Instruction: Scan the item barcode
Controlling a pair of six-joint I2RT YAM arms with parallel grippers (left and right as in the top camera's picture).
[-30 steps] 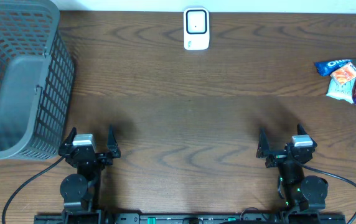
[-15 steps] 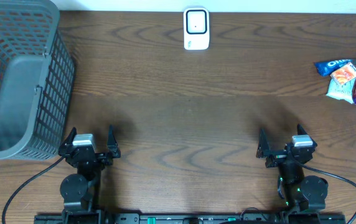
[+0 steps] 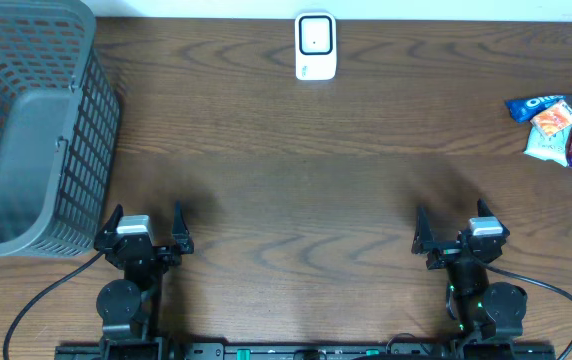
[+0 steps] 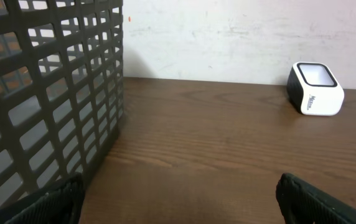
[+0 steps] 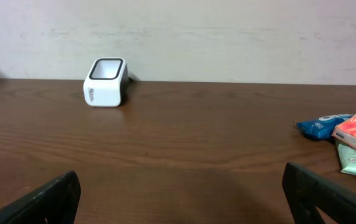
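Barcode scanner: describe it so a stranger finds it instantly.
Follow the far edge of the wooden table to its middle. The barcode scanner is the small white box with a dark-framed window, unlike the grey basket and colourful snack packets.

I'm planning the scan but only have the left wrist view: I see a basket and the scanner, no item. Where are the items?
Observer: Snack packets lie in a small pile at the far right edge of the table.
Operator: Is the right arm holding one?
Observer: No, the right gripper is open at the near edge, apart from the pile.
Operator: Which packet is closest to the table's middle?
Observer: The blue Oreo packet, the one nearest the scanner.
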